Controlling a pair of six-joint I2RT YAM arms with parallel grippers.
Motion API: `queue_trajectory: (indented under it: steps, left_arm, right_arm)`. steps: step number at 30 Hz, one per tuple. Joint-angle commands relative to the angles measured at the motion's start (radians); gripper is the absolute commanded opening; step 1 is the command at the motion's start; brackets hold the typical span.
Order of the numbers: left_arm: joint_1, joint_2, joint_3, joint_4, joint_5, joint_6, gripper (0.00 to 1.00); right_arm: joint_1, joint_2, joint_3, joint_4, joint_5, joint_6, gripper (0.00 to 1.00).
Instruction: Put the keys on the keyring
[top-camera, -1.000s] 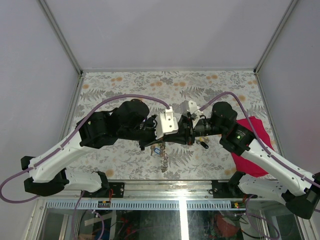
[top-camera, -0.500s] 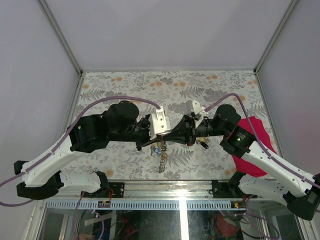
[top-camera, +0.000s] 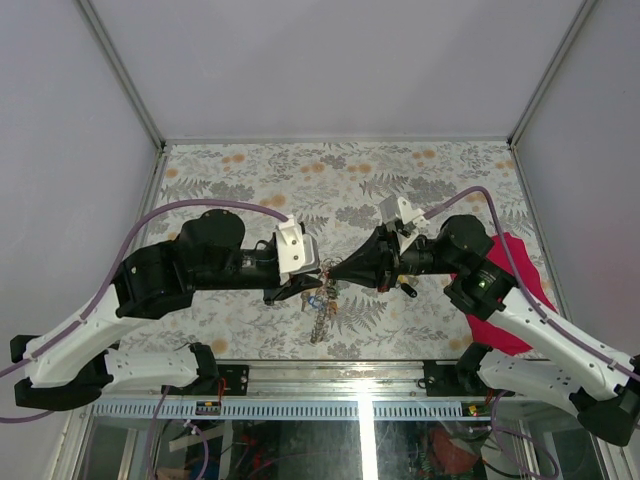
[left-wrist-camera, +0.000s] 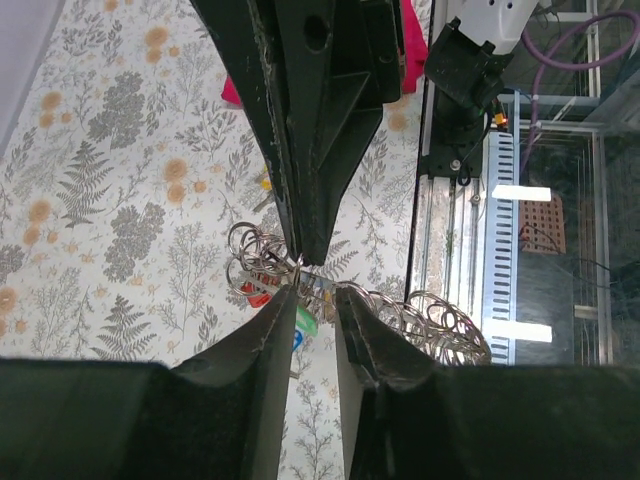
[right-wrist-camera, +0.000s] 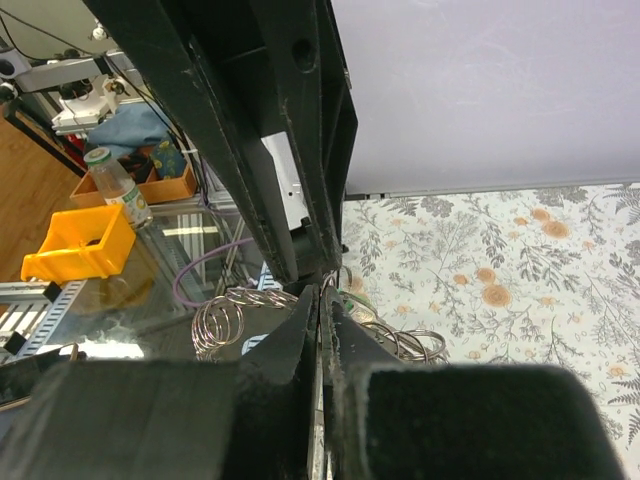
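My left claw (left-wrist-camera: 315, 294): released. The two fingers (left-wrist-camera: 272, 345) stood apart with a clear gap between them and gripped nothing.
My right claw (left-wrist-camera: 300, 255): clenched. The fingers were pressed flat together, and the tips pinched the thin wire of the keyring (left-wrist-camera: 250, 262).
Claws to each other: they stood tip to tip and close. My right tip sat just ahead of the gap of my left one.
Keyring: it was at the very tip of my right claw, with its silvery loops spread to one side of that tip. It was just in front of my left fingertips and not between them.
Keys (left-wrist-camera: 305, 320): they were bunched with the ring just beneath both tips. A green head lay in line with my left claw's gap and a red head was beside it. A blue one peeped out past the edge of a left finger. I could not tell how many were there.
Chain (left-wrist-camera: 430, 318): it ran off the ring in silvery coils and dropped below both claws, on the side toward the arm bases.
Crimson cloth (top-camera: 485, 328): it lay well behind my right claw, under my right arm, apart from the ring.
Table (top-camera: 250, 170): its floral surface was beneath both claws. I could not tell whether the chain's end touched it.
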Motion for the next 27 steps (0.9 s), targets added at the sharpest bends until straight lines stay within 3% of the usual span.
queue_trajectory:
  steps: [1, 23, 25, 27]
  left_arm:
    - [-0.008, -0.029, -0.030, 0.115, 0.019, -0.022, 0.26]
    - [-0.007, -0.046, -0.066, 0.148, 0.072, -0.010, 0.34]
    - [-0.007, -0.043, -0.070, 0.145, 0.087, -0.010, 0.32]
    - [-0.008, -0.037, -0.066, 0.136, 0.094, -0.009, 0.21]
  right_arm:
    - [0.002, -0.060, 0.005, 0.156, 0.020, 0.043, 0.00]
    - [0.002, -0.077, 0.032, 0.125, -0.072, 0.014, 0.00]
    - [0.002, -0.081, 0.034, 0.123, -0.069, 0.011, 0.00]
    - [0.002, -0.093, 0.033, 0.120, -0.062, 0.009, 0.00]
